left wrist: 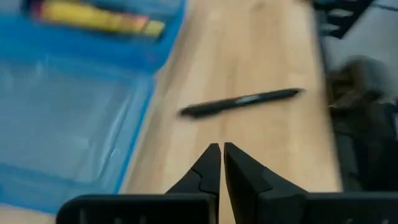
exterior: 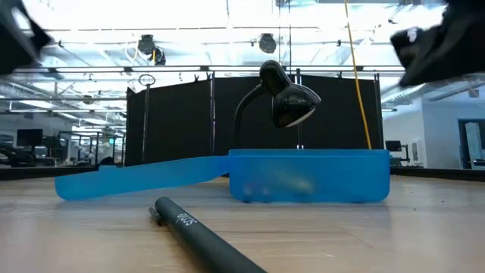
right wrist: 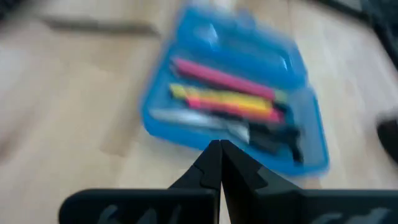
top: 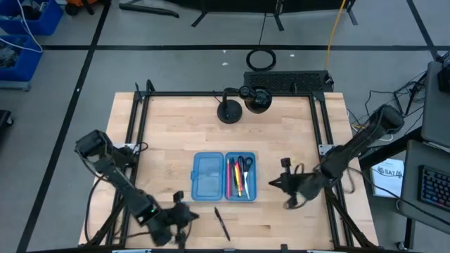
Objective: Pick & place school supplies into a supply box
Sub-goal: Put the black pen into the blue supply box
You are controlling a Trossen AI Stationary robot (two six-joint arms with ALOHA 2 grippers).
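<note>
The left hand (left wrist: 219, 163), fingers pressed together and empty, hovers near the desk's (top: 169, 147) front edge, with the black pen (top: 222, 223) lying on bare wood just beside it. The right hand (right wrist: 219, 163), also closed on nothing, sits beside the box's (top: 208, 176) filled half. That half holds pink and yellow pens (right wrist: 227, 93) and scissors (top: 244, 167), though blur hides their details. The lid half lies open and flat.
</note>
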